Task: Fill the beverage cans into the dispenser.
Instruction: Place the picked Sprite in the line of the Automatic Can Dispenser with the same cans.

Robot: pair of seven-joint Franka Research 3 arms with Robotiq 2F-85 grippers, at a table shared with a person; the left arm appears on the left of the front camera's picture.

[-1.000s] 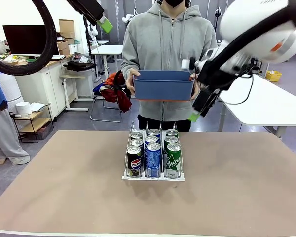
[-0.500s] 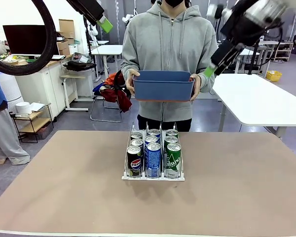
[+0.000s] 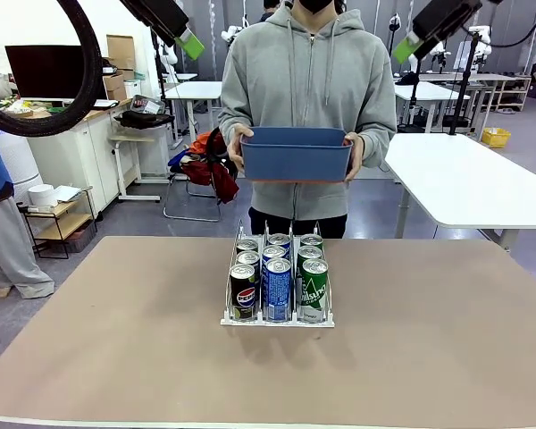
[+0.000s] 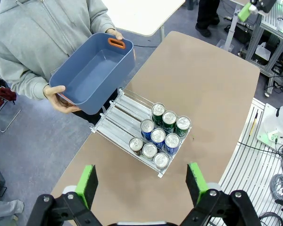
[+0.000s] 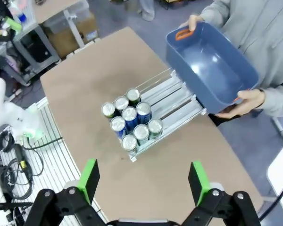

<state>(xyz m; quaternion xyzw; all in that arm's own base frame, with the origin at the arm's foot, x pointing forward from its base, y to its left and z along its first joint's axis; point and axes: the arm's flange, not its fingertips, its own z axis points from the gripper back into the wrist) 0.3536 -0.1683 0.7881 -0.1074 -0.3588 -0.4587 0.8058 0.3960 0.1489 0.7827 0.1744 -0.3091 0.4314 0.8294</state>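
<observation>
Both pincers, the left gripper and the right gripper, hang high above the dispenser with jaws spread and empty. Nine beverage cans fill its front rows. Behind it a person holds an empty blue bin.

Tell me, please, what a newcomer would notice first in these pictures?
First, the small clear-and-white can rack at the middle of the brown table, holding nine slim aluminium drink cans in three lanes. Behind it, a person in a grey hoodie holds an empty blue rectangular plastic bin. Both open grippers hang high above the table.
</observation>
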